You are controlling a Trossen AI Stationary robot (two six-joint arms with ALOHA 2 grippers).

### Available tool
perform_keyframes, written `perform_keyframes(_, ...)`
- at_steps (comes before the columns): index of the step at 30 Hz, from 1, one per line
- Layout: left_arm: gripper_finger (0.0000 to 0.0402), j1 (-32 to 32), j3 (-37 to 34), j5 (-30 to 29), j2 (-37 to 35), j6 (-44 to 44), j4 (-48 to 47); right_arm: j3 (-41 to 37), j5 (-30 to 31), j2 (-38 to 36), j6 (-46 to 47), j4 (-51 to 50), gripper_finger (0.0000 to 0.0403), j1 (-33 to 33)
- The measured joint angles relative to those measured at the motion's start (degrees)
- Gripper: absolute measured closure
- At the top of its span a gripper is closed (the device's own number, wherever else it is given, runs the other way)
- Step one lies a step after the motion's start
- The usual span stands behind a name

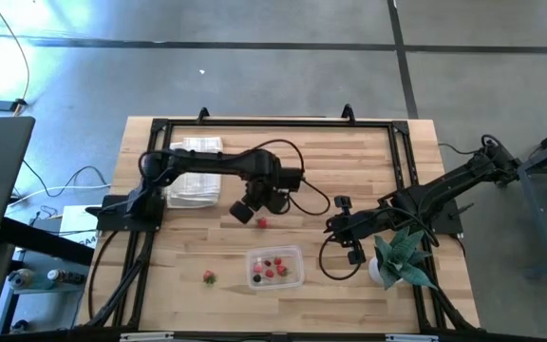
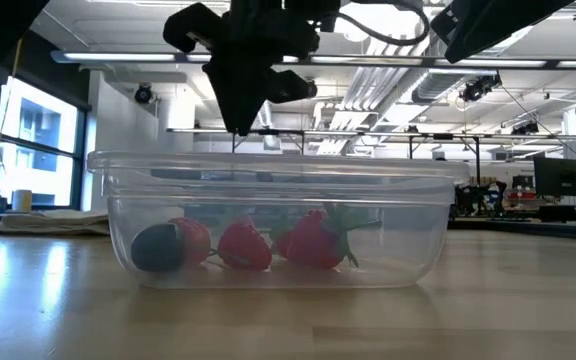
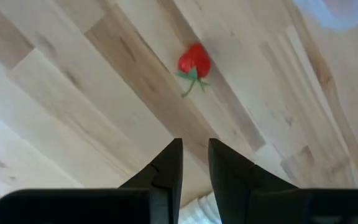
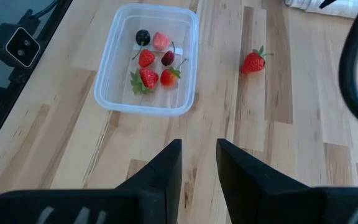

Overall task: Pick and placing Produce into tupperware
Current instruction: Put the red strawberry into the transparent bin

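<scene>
The clear tupperware (image 1: 274, 267) stands near the table's front edge and holds several red berries and a dark one (image 4: 143, 37). It fills the low view (image 2: 278, 220). One loose strawberry (image 1: 262, 223) lies on the wood behind the container and shows in the left wrist view (image 3: 194, 62). Another strawberry (image 1: 209, 277) lies left of the container. My left gripper (image 1: 243, 211) hovers just behind and left of the first strawberry, pointing down, with its fingers (image 3: 194, 155) slightly apart and empty. My right gripper (image 1: 335, 226) waits to the right, partly open and empty.
A white checked folded cloth (image 1: 196, 171) lies at the back left under the left arm. A teal spiky potted plant (image 1: 402, 255) stands at the front right beside the right arm. A black frame (image 1: 273, 123) borders the table. Bare wood lies between the container and the plant.
</scene>
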Motion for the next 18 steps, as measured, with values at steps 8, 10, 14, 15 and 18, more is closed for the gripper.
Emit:
perform_keyframes(8,0.0334,1.9,-12.6,1.3,-9.3,1.7,8.2,0.0,0.0,0.0,0.0,0.0,0.0313,0.0)
perform_keyframes(10,0.0334,1.9,-14.9,1.4,-11.3,2.3,13.0,0.0,0.0,0.0,0.0,0.0,0.0313,0.0)
perform_keyframes(14,0.0334,-0.2,-15.4,1.7,-11.8,13.6,15.4,0.0,0.0,0.0,0.0,0.0,0.0313,0.0)
perform_keyframes(15,0.0334,-0.8,-15.5,1.8,-11.5,17.1,14.4,0.0,0.0,0.0,0.0,0.0,0.0313,0.0)
perform_keyframes(18,0.0334,-2.1,-15.7,1.6,-9.4,26.3,15.4,0.0,0.0,0.0,0.0,0.0,0.0313,0.0)
